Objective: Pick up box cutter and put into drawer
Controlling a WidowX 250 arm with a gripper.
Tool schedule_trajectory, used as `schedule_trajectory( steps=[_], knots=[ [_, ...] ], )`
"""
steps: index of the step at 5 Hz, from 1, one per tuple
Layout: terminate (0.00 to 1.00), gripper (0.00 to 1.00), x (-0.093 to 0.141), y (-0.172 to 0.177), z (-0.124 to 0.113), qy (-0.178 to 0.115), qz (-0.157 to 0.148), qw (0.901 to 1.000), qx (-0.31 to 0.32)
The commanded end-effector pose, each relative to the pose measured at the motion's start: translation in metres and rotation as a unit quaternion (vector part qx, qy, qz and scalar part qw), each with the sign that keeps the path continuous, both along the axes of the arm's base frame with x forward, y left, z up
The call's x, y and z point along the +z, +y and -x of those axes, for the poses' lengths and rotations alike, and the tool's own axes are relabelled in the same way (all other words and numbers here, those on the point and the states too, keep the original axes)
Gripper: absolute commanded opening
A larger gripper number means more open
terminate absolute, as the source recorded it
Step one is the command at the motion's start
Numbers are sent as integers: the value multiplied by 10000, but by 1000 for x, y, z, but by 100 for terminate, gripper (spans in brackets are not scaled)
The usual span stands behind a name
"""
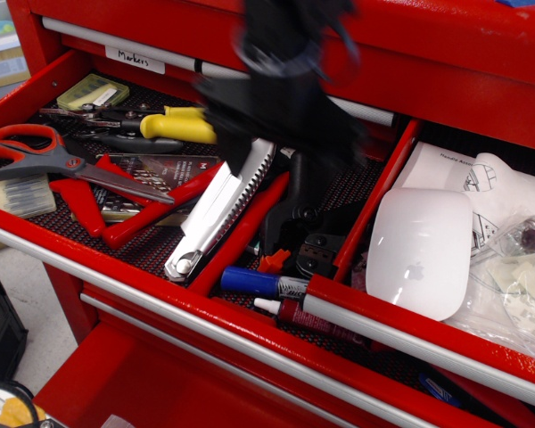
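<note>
The box cutter is a long silver knife with a toothed edge. It lies slanted in the left, black-mesh-lined drawer, and its upper end with the knob is hidden by my gripper. My gripper is a black, motion-blurred shape just above that upper end. Its jaws look spread to either side of the knife and hold nothing. The target drawer at the right is red with a silver pull rail and holds a white mouse and white papers.
Orange-handled scissors, a yellow-handled tool and red-handled pliers lie left of the knife. A black tool, a blue marker and a red divider lie between the knife and the mouse. Plastic bags fill the far right.
</note>
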State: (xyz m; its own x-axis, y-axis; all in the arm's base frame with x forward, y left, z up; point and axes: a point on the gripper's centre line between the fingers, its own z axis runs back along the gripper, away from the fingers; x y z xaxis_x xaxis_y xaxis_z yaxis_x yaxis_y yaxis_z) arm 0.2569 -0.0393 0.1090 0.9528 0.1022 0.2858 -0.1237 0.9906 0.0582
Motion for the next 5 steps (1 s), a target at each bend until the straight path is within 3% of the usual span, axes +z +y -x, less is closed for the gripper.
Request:
schedule_trajectory(
  steps=[1,3,5],
  knots=[
    [0,100,-15,19,-23,-394,-180,9990,100],
    [0,100,-13,43,-29,-262,-399,9989,13],
    [0,100,-39,58,-29,-368,-5,9993,-36]
  ],
)
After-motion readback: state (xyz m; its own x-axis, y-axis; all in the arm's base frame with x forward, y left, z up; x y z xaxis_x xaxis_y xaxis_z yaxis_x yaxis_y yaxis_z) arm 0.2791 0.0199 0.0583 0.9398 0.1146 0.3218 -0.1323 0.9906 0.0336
